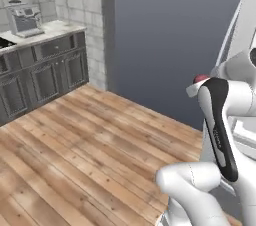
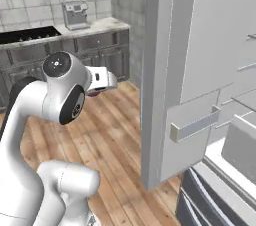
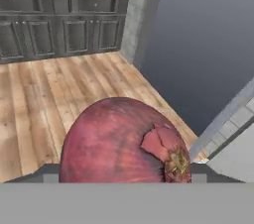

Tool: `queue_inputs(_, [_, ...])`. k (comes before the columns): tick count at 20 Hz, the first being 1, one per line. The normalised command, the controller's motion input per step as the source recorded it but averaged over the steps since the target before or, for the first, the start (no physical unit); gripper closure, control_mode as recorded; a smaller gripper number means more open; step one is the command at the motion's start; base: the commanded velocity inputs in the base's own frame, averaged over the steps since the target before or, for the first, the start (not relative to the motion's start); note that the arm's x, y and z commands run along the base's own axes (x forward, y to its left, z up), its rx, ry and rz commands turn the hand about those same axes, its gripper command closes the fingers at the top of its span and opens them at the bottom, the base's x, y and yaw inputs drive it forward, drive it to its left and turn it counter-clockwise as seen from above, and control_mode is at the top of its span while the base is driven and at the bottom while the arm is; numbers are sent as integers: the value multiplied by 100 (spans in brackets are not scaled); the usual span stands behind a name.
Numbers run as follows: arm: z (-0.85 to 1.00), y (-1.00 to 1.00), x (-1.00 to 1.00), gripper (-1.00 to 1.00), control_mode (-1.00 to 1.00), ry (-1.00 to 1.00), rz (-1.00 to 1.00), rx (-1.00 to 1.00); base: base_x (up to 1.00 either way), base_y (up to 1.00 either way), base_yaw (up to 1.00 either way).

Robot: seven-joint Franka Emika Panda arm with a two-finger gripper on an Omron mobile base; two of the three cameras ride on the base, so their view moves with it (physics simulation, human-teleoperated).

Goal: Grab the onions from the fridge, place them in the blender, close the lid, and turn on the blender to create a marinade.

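Carrying the red onion (image 3: pixel 121 141) clamped in the claw (image 3: pixel 124 178) out beside the open fridge (image 2: pixel 200 70), high over the wooden floor (image 1: pixel 75 145) — risking a slip and drop — round bulb, small grip.

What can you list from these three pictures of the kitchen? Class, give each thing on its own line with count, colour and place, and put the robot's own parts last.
Dark red-purple round onion: one, red-purple, up close in the hand view, held in the jaws; a red sliver at the arm's end in the left base view.
Tall white and light grey fridge door: one, open, right of the right base view.
Dark grey panelled cabinets: one run, along the tiled wall.
Silver coffee machine: one, on the pale countertop.
Black stovetop: one, left of the coffee machine.
Wooden plank floor: brown, across the room.
White Franka arm: one, lower left of the right base view.
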Motion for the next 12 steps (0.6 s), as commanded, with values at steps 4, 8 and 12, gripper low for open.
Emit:
queue_inputs(4, [0, 0, 0, 100, 100, 0, 0, 0, 53, 38, 62])
queue_inputs(8, [0, 0, 0, 100, 100, 0, 0, 0, 83, 28, 54])
queue_inputs(12, [0, 0, 0, 100, 100, 0, 0, 0, 95, 25, 51])
